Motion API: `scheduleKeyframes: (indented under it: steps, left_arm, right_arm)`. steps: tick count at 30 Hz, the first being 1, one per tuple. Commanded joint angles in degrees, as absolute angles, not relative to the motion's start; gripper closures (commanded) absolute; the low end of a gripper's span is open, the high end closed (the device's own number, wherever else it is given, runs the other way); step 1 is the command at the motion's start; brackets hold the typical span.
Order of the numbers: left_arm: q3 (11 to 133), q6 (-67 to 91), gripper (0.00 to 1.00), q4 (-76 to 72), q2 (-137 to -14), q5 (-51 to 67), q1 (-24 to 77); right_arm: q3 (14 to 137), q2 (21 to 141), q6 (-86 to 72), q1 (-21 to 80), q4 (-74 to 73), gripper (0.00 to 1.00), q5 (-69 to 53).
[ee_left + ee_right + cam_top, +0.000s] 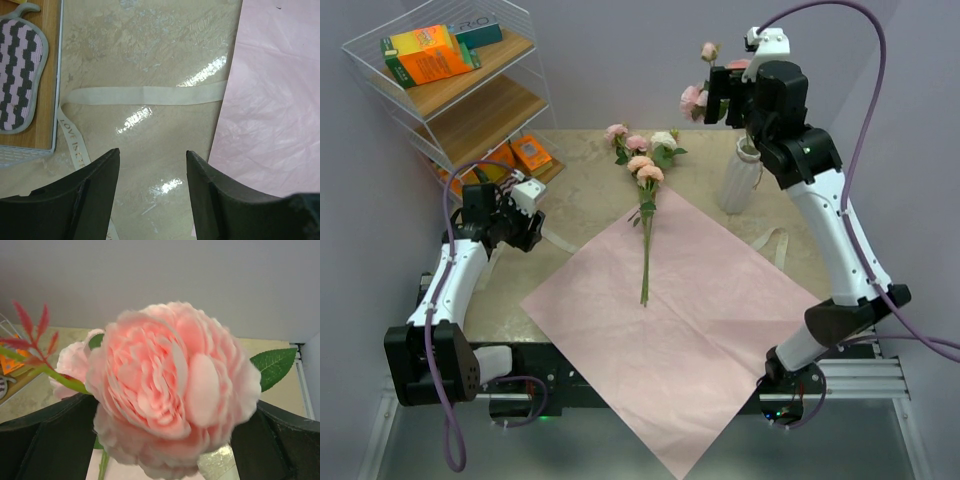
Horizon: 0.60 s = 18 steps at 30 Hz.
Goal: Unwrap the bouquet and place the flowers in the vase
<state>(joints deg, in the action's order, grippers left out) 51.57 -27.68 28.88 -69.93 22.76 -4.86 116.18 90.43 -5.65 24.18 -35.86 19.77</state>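
Vase [738, 185] stands upright at the far right of the tabletop [580, 190]. Its mouth is partly hidden behind the right arm, but a green stem can be seen going into it. Right tool [720, 98], above the vase, is spread wide with a pink rose [165, 400] between its fingers; no grip evident. Other flowers [642, 165] lie on the open pink paper [700, 330], heads past its far edge. Left tool [152, 156] is spread with nothing between its fingers, above the tabletop near a ribbon [145, 95].

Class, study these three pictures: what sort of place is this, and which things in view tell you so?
Probably a robot test bench in a lab, not a home: the left arm and right arm mounted on a metal frame at the table edge, and a wire shelf of boxes.
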Motion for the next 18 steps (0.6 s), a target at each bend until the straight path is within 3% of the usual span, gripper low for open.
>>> scheduleKeyframes:
  steps: [1, 18]
  left_arm:
    - [52.21, -28.30, 0.39, 28.39, -68.55, 23.03, -5.45]
    - [53.79, -27.77, 0.39, 29.97, -68.82, 24.52, -5.45]
  right_arm:
    - [118.66, 84.04, -7.56, 23.82, -36.57, 0.01, 19.25]
    - [128.32, 78.58, -8.52, 23.82, -41.48, 0.01, 10.56]
